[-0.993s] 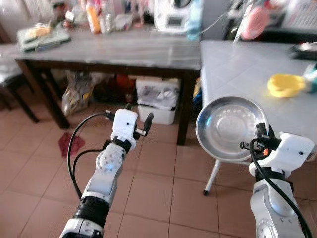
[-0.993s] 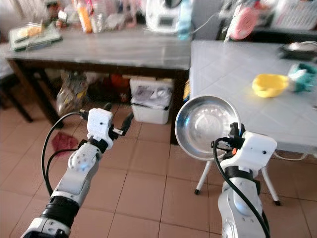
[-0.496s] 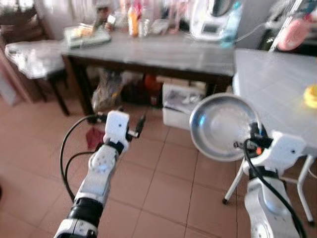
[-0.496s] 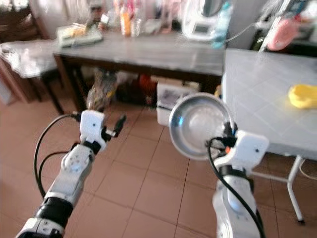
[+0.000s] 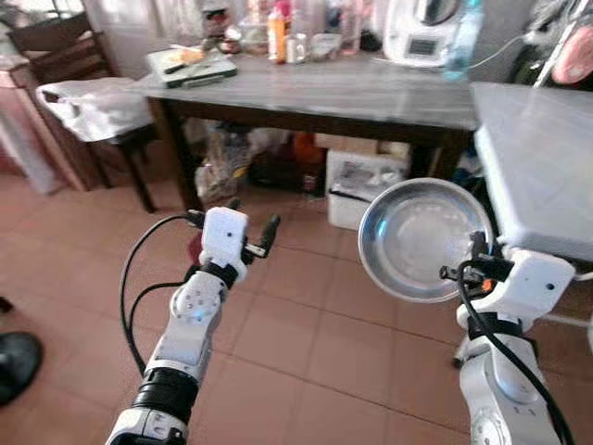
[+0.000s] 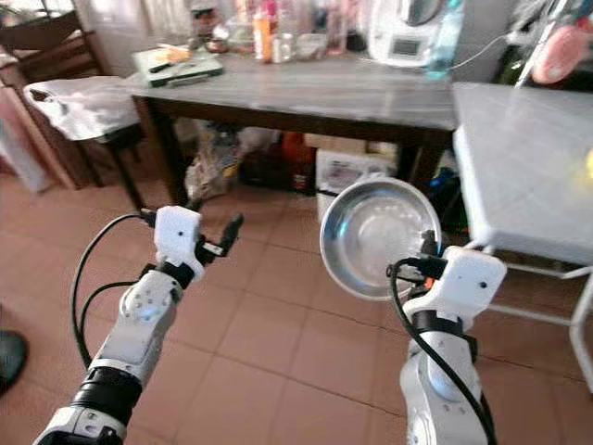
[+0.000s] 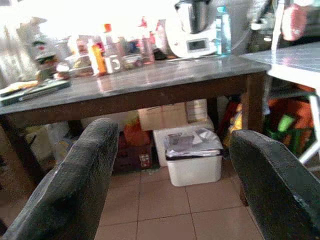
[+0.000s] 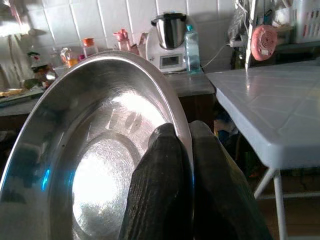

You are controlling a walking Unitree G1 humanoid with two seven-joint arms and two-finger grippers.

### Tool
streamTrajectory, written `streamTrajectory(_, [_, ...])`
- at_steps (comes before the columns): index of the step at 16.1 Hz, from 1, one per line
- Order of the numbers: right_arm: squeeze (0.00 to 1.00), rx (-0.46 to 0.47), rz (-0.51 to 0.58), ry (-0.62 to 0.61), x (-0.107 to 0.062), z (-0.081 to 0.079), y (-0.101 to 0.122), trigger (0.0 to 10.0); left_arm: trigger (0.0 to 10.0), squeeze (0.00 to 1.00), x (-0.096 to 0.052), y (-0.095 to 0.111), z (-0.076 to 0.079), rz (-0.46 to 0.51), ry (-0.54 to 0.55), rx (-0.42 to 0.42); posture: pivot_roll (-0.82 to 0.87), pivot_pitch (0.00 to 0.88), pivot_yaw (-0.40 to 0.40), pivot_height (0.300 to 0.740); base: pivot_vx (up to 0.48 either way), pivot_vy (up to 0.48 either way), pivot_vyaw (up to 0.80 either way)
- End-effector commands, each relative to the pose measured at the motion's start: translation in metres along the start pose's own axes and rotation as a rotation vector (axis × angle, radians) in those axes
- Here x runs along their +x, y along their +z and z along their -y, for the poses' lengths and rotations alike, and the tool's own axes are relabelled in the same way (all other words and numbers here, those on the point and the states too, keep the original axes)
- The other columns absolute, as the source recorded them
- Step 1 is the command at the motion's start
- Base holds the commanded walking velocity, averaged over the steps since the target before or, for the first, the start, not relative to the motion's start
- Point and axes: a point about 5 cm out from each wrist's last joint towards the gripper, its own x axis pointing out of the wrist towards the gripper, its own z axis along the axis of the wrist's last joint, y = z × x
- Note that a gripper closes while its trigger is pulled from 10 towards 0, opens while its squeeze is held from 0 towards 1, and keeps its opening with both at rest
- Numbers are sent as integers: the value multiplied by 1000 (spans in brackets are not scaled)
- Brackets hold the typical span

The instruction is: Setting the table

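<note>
Terracotta tile floor (image 5: 306,343) underfoot; dark wooden table (image 5: 324,88) at 12 o'clock carrying bottles, a white kitchen machine (image 5: 422,28) and a tray (image 5: 190,67). White folding table (image 5: 542,167) at 2 o'clock, chair (image 5: 79,88) at 10 o'clock. Right gripper (image 5: 474,269) is clamped on the rim of a steel bowl (image 5: 422,236) — bowl held upright on edge, hollow toward the camera, in the air above the floor, just beside the white table's near corner. Left gripper (image 5: 250,227) is raised at 11 o'clock, fingers (image 7: 75,185) spread wide with nothing between them, aimed at the white bin (image 7: 192,155) under the dark table.
</note>
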Motion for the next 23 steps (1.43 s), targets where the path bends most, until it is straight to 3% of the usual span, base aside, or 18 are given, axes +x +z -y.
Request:
streamTrajectory(1, [0,-3,19,-19,-1,3,4,10000,10000,0,2,5,4,22,-25,9,40,11,44,740,274,0,0])
streamTrajectory(10, [0,-40,-9,-2,-8,4,-3,10000,10000,0,0,3,8,20,-41,-33,32,23,32,740,449,0,0])
streamTrajectory(23, [0,-47,-10,-9,-7,6,-2,10000,10000,0,1,2,22,26,-95,-30,18,22,31,740,480,0,-38])
